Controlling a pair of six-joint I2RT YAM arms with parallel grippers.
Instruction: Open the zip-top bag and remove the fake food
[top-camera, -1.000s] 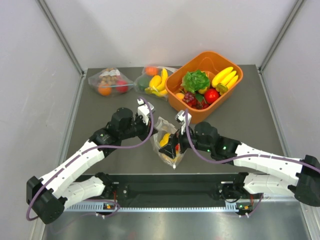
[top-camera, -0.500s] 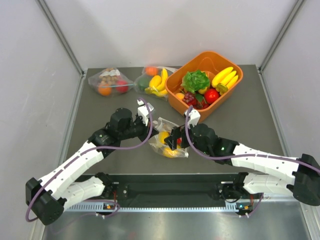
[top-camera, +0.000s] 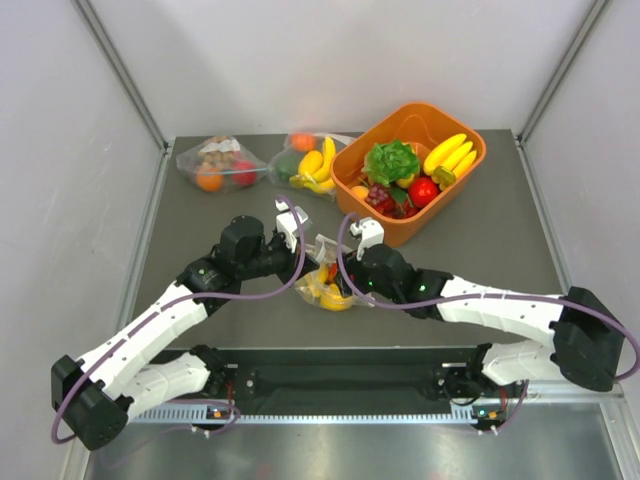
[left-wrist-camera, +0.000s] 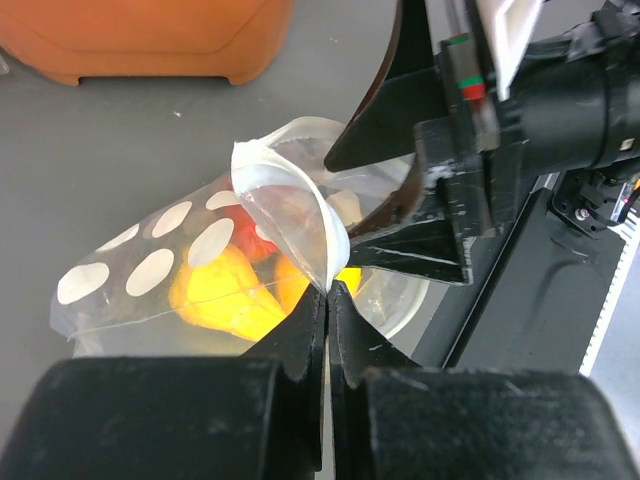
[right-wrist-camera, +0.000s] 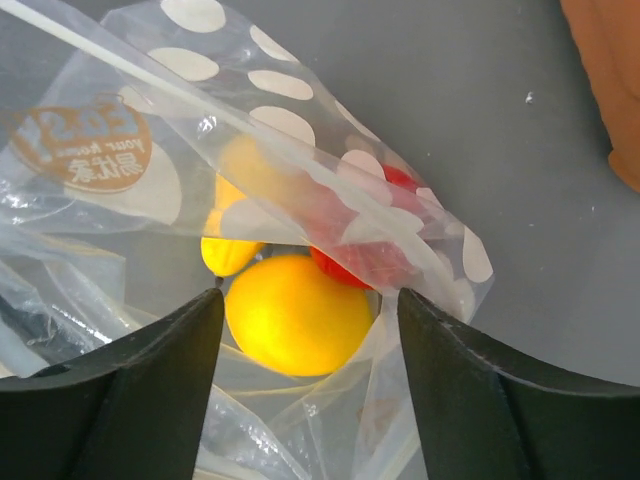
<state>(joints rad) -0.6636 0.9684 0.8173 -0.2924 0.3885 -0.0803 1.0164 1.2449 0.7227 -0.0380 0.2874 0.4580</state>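
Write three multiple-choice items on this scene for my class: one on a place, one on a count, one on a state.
1. Where on the table is the orange bin?
A. far right
B. near left
C. between the arm bases

2. How many plain bags lie left of the bin?
A. one
B. two
C. four

3. How are the left fingers?
A. spread wide in the air
B. shut on the rim of the dotted bag
C. shut on a banana

Key:
1 A: the top view shows it at the table's far right corner.
2 B: two undotted bags lie side by side there.
3 B: the left wrist view shows them pinching the rim.
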